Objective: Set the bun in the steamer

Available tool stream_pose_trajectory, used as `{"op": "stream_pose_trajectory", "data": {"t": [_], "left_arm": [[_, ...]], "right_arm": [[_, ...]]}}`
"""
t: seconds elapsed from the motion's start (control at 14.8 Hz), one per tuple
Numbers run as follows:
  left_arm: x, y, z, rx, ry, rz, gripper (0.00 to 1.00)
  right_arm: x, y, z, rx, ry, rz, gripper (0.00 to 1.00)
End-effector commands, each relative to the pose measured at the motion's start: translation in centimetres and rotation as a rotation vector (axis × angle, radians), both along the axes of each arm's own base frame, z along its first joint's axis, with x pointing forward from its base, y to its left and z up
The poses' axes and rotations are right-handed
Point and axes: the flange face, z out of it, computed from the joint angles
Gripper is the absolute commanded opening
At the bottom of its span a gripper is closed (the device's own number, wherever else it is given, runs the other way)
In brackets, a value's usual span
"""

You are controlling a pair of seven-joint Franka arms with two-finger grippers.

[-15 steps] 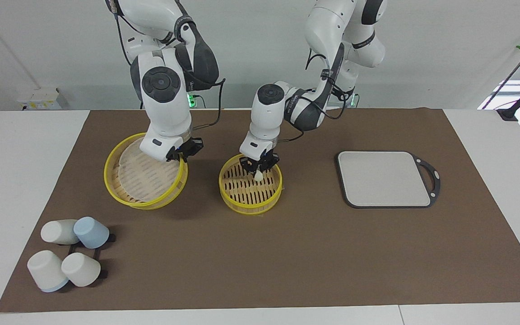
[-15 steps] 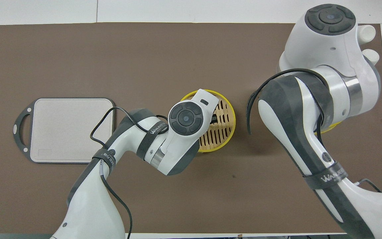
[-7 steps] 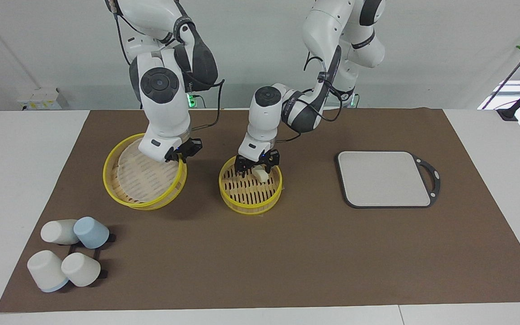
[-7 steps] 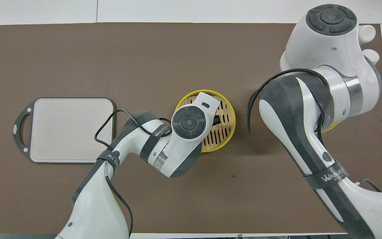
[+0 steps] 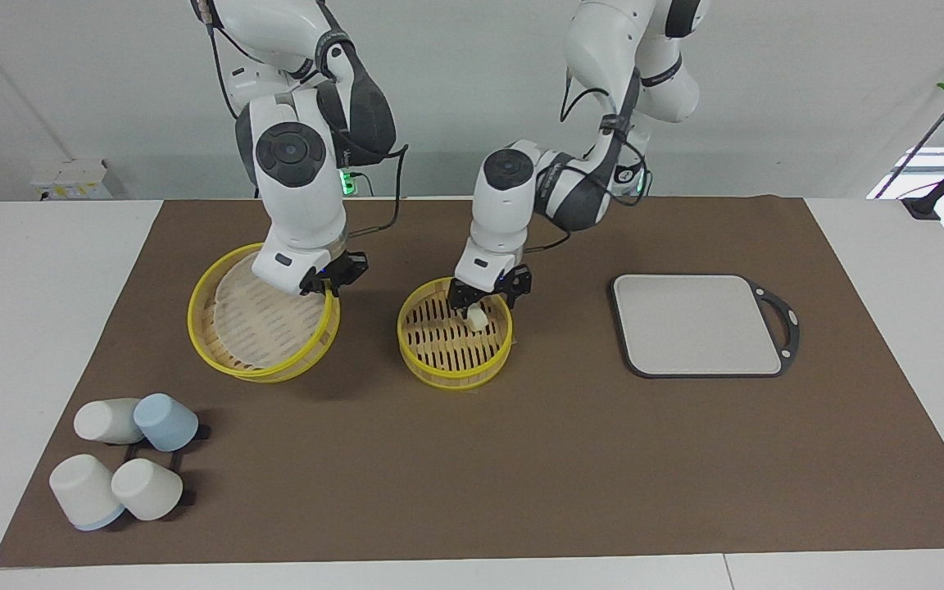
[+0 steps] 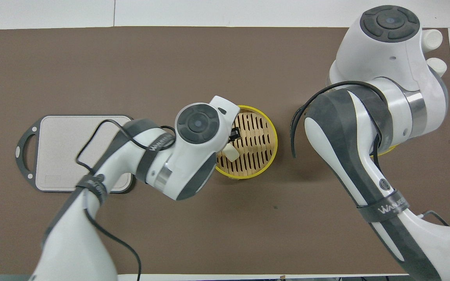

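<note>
Bench (image 5: 54, 270) white, covered by brown mat (image 5: 521, 459). Left claw (image 5: 490, 295) released over steamer (image 5: 455, 365) rim; bun (image 5: 476, 319) resting inside on slats. Right claw (image 5: 327, 277) clenched on lid (image 5: 255, 315), tilted. Cups (image 5: 124, 467) farthest out.

One bun (image 5: 477, 317), two steamer baskets (image 5: 455, 340), four cups (image 5: 147, 488), one grey board (image 5: 697, 324), two arms (image 5: 300, 188).

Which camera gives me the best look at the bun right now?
The overhead view: the bun lies in plain sight on the slats of the steamer, beside the left arm. In the facing view the bun sits just under the left tool.
</note>
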Motion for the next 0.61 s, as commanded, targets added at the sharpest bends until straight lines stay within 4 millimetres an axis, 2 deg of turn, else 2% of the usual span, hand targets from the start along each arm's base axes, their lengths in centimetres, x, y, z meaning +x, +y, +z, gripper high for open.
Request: {"op": "stream_pose_trajectory", "data": {"t": [0.0,0.07,0.2,0.34,0.41,0.54], "left_arm": [[1.2,12.4,9.6,-0.014,0.007,-0.011,1.00],[1.8,17.5,12.0,-0.022,-0.005,0.015,1.00],[2.2,24.9,14.1,-0.023,-0.003,-0.002,1.00],[2.3,30.2,15.2,-0.020,0.008,-0.049,1.00],[2.3,32.6,15.5,-0.020,0.017,-0.069,1.00],[1.9,36.3,16.1,-0.021,0.038,-0.112,1.00]], "right_arm": [[-0.8,0.4,0.7,-0.003,-0.035,0.011,0.00],[-0.5,1.5,1.0,0.014,-0.078,0.017,0.00],[-1.8,7.7,1.3,0.041,-0.157,0.029,0.00],[-2.5,11.6,1.6,0.069,-0.216,-0.048,0.00],[-3.3,14.5,1.2,0.078,-0.224,-0.041,0.00],[-3.1,18.6,0.3,0.104,-0.209,-0.107,0.00]]}}
